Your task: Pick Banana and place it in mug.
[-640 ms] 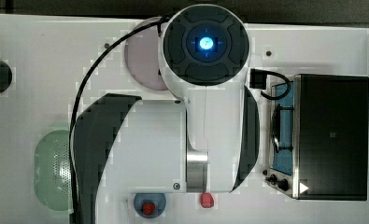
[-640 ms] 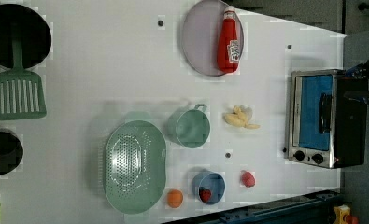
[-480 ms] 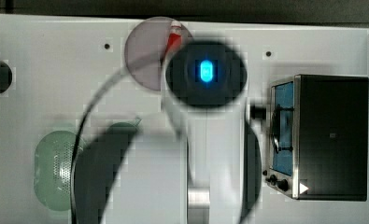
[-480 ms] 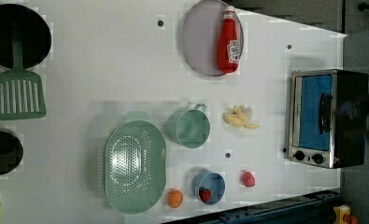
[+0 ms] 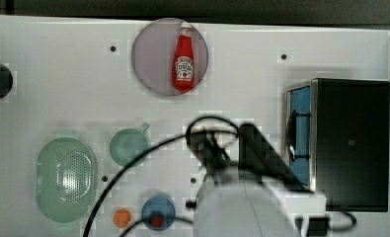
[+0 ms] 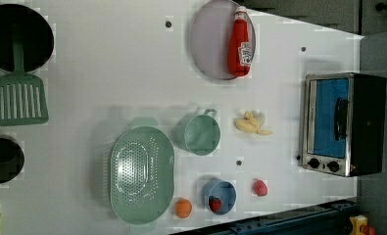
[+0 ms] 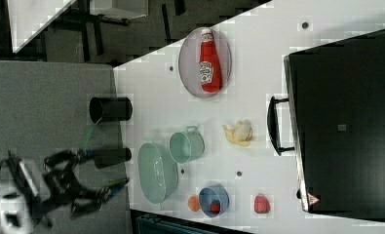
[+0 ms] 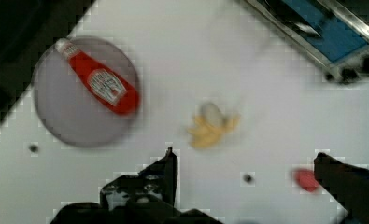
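A: In the wrist view the end effector [image 8: 245,161] hangs spread wide and empty above the banana [image 8: 211,128], which lies on the worktop [image 6: 108,73] at three o'clock of the mug [image 6: 198,134] in the left view.

B: Its splayed shape could slip a shallow pinch. Beyond sit the toaster oven [image 6: 343,122] and ketchup bottle [image 6: 240,41].

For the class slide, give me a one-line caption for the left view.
White table with banana lying between teal mug and toaster oven; ketchup bottle rests on a plate.
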Robot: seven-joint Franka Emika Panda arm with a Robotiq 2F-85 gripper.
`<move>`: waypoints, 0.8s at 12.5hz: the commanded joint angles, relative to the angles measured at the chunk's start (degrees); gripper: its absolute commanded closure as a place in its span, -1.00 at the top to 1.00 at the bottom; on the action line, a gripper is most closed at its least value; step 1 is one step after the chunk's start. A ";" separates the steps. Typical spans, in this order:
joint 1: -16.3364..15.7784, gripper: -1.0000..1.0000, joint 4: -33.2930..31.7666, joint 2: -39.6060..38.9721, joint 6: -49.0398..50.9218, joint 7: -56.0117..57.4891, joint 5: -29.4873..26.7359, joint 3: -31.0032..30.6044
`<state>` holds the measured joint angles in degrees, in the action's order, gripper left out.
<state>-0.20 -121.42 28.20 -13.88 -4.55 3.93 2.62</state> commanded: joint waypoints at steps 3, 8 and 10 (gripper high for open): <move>0.07 1.00 -14.08 -14.46 -17.92 0.76 -0.93 -0.41; 0.10 1.00 -21.75 -25.23 -37.86 0.76 -0.94 0.17; 0.11 1.00 -21.42 -31.40 -41.94 0.76 -0.99 0.20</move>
<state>0.35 -144.13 -3.98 -53.85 -4.41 3.49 2.50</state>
